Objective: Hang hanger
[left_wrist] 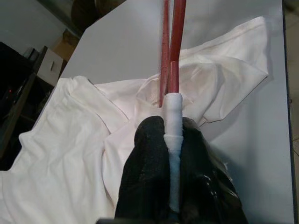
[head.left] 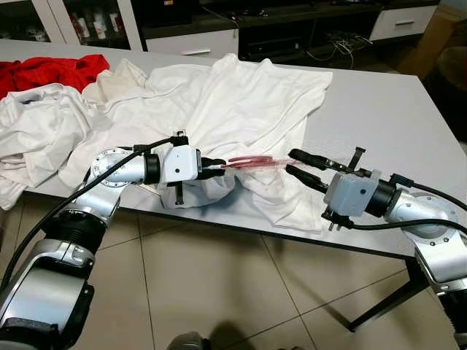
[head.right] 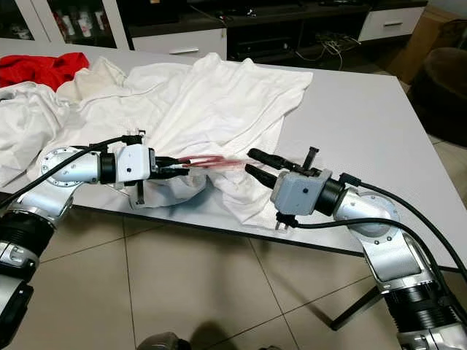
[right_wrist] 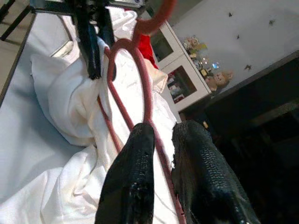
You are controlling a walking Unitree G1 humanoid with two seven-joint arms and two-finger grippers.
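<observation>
Red thin-rod hanger [head.left: 252, 162] is held in the air just above the near edge of the grey table [head.left: 394, 124], stretched between the two arms over a crumpled white cotton shirt [head.left: 241, 109]. The left gripper [head.left: 217, 168] is clamped shut on one end of it; the left wrist view shows both black fingers [left_wrist: 145, 177] pressed against a white-taped section with the red rods running on ahead. The right gripper [head.left: 300, 166] sits at the other end with its fingers parted a little, and in the right wrist view a red rod passes through the gap between them; whether the pads actually bear on it cannot be told.

The step in hand looks like passing or steadying the hanger between the grippers before it goes into the shirt or up to a rail. To do it well, the right fingers should close squarely on the rod before the left lets go, so the hanger does not swing or drop. The hooked end, visible in the right wrist view, should be kept clear of the cloth folds, which could snag it. A red garment [head.left: 51, 71] lies at the far left, well apart.
</observation>
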